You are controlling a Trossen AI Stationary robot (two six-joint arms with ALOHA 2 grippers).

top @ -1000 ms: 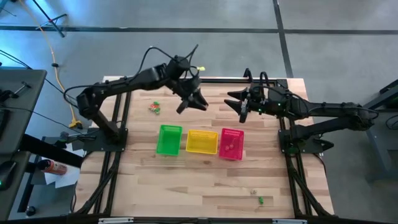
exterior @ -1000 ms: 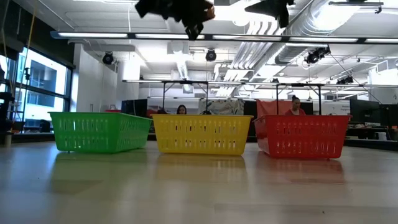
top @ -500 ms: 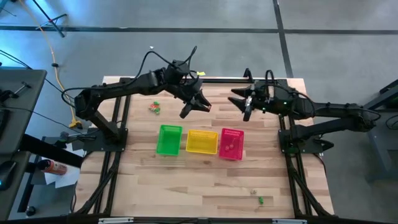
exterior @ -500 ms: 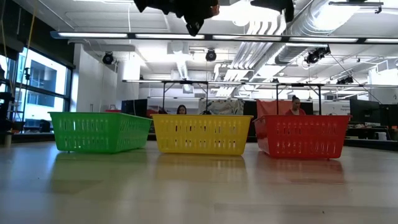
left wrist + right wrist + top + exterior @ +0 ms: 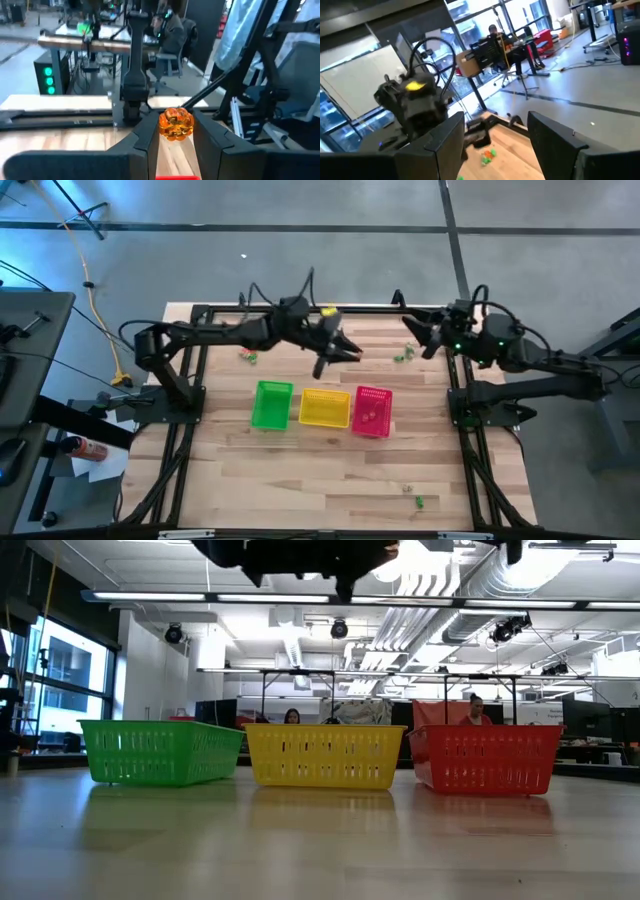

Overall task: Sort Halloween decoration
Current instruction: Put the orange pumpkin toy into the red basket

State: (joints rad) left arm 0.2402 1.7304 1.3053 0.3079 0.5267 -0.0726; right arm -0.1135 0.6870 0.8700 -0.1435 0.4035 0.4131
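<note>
Three baskets stand in a row mid-table: a green basket (image 5: 272, 404), a yellow basket (image 5: 324, 408) and a pink basket (image 5: 372, 411). Only the pink one shows anything inside, a few small specks on its floor; the green and yellow look bare from above, though trinkets this small could escape notice. Sorting seems to be at an early to middle stage. The left tool (image 5: 175, 134) hangs above the table behind the yellow and pink baskets, its fingers narrowed on an orange pumpkin trinket (image 5: 176, 123), so one piece is in transit and, by its colour, probably bound for one of the warmer baskets. Several pieces remain loose: a small orange-and-green cluster (image 5: 248, 356) near the table's far left, another little cluster (image 5: 404, 356) near the far right below the right tool (image 5: 432, 335), and a green trinket (image 5: 420, 502) with a small pale piece beside it near the front edge. The right tool stands partly open and empty, drawn back over the far right corner.
</note>
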